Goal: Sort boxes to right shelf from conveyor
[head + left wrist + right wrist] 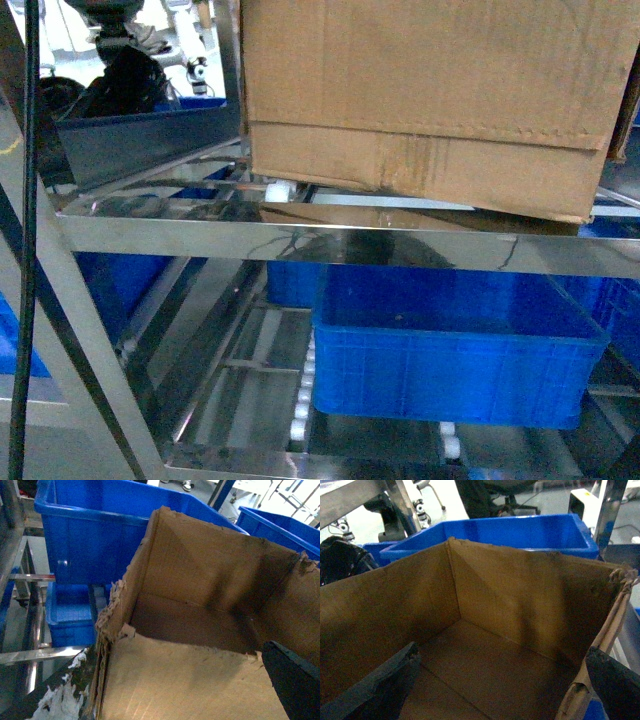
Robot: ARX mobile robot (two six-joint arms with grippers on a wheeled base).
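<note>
A large brown cardboard box [430,90] fills the top of the head view, its base slightly tilted over the shelf's [300,245] top tier of white rollers [277,190]. Neither gripper shows in that view. In the left wrist view my left gripper [175,690] is open wide against the box's [200,605] near wall, with one finger [60,700] outside the torn corner. My right gripper [495,685] is open and straddles the box's [495,605] right wall: one finger [375,690] is inside, the other [615,680] outside. The conveyor is out of view.
A blue crate [450,350] sits on the lower tier, under the box. Another blue crate [100,535] stands just beyond the box on the top tier and also shows in the right wrist view [520,530]. A black cable [25,250] hangs at the left.
</note>
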